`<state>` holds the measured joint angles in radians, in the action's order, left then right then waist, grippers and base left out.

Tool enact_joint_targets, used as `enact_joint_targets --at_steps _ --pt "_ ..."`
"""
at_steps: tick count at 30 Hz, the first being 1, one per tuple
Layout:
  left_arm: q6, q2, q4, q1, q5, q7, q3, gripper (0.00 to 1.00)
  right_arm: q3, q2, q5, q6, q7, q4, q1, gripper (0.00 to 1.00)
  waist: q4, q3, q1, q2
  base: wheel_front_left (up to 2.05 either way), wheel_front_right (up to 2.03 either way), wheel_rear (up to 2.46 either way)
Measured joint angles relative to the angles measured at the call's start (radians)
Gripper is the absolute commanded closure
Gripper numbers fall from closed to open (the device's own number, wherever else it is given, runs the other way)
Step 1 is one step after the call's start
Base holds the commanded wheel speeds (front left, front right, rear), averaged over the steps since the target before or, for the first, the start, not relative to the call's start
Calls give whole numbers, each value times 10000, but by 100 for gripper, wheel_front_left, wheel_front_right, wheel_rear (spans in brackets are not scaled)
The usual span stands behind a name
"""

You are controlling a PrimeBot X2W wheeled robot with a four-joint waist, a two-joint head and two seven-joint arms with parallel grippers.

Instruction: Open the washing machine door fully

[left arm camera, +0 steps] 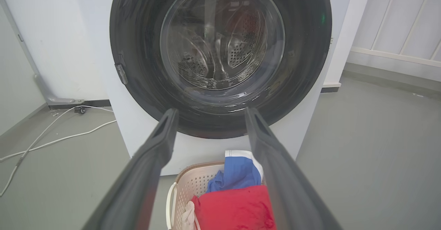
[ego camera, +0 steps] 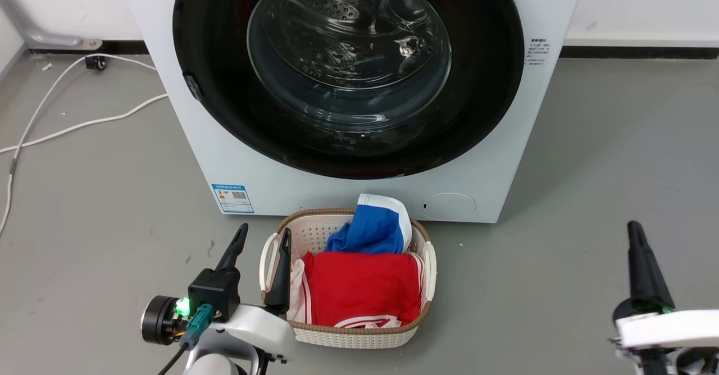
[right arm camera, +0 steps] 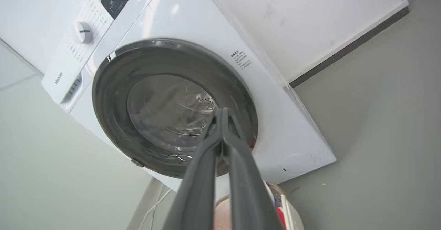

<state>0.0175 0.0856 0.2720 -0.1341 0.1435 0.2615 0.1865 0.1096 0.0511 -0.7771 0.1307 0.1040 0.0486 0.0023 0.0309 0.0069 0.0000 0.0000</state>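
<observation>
The washing machine door (ego camera: 348,72) is shut, sitting flush in the front of the white washing machine (ego camera: 264,184), its glossy black ring around the bulging glass with the steel drum visible behind it. A small latch piece (ego camera: 192,87) sits on the ring's left edge. Low on the machine's front, towards the right, is a small round white flap (ego camera: 448,206).

On the grey floor (ego camera: 112,240) just in front of the machine stands a pale basket (ego camera: 314,226) holding a red cloth (ego camera: 359,285) and, behind it, a blue cloth (ego camera: 373,232). The left gripper (ego camera: 264,229) hangs by the basket's left rim, well short of the door, its jaws spread apart and holding nothing. The right gripper (ego camera: 635,229) is off to the right over bare floor, jaws pressed together and empty. A white cable (ego camera: 56,128) trails across the floor to the left.
</observation>
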Motion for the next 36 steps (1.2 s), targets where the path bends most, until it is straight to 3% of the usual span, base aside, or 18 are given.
enact_joint_targets --at_steps 1,2,7,13,17,23,36 --pt "0 0 -4 -18 -2 2 -13 0 75 -2 -800 0 -54 8 -31 100 -12 21 0 0 0 0 0" --pt "0 0 -4 -18 -2 2 -13 0 75 -2 -800 0 -54 8 -31 100 -12 21 0 0 0 0 0" --pt "-2 -23 -125 -159 -75 2 -25 0 573 -2 -4861 -2 -362 123 -293 100 -50 182 0 0 0 0 0" --pt "-61 -96 -305 -355 -69 12 -73 0 1586 -4 -8182 -2 -903 757 -1037 100 -74 485 0 0 0 0 0" --pt "-104 -150 -430 -514 -69 15 -115 0 1973 265 -9461 -2 -1306 1338 -1883 100 -93 797 0 0 0 0 0" --pt "-163 -221 -779 -990 -77 15 -82 0 1641 1440 -10974 -2 -1793 2855 -3639 100 -101 1557 1 0 0 0 0" --pt "-73 -293 -1511 -1895 -268 15 353 0 -1691 4176 -12071 -2 -3089 6073 -8098 100 240 3233 1 0 0 0 0"
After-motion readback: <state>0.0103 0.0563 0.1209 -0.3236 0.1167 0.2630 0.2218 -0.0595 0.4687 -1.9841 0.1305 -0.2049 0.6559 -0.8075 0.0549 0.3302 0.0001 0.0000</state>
